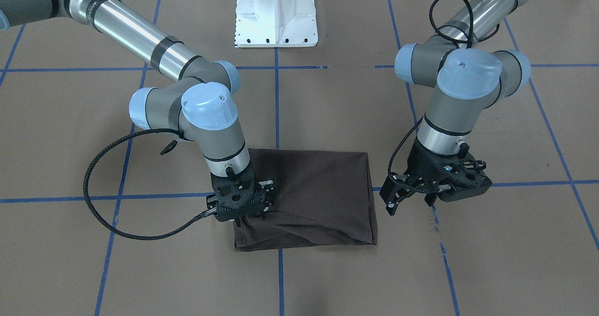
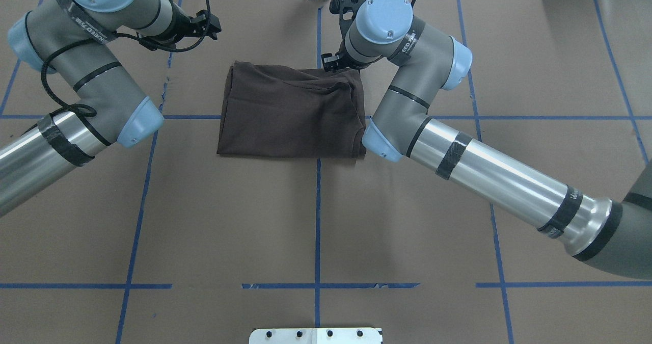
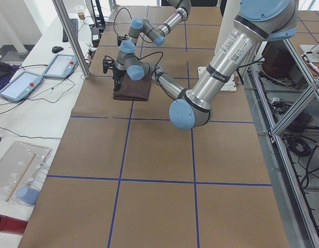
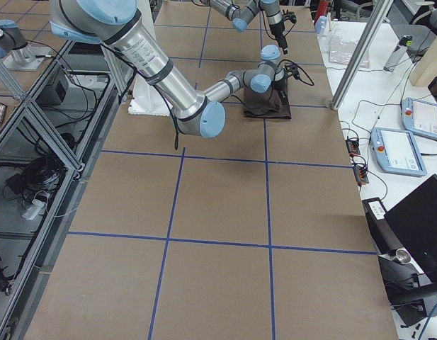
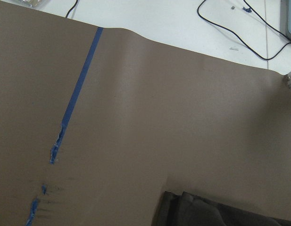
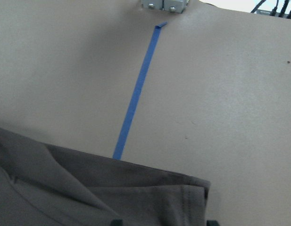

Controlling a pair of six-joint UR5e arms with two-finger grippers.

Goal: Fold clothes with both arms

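Left side: left gripper (image 1: 408, 200) hangs tilted over bare desk (image 2: 316, 221), off the cloth; jaws look released, nothing between them.
Gap: the nearest cloth is the far left corner, near the jaws but apart from them, lying toward the robot's right. The left wrist view catches only that corner at its bottom rim.
Middle: T-shirt (image 2: 290, 114), dark brown, lies flat on the desk as a folded rectangle astride the central blue tape line (image 2: 318, 221).
Long axis: side to side, running from one arm toward the other; the short axis runs toward and away from the robot's base.
Right side: right gripper (image 1: 251, 218) hovers above the far right corner, with the jaws opening. They do not look clenched on the fabric.
Nearer arm: the right one, already above the cloth; the left is off it.
Judgement: a two-arm fold of the far edge would first need the left jaws brought in to their corner.
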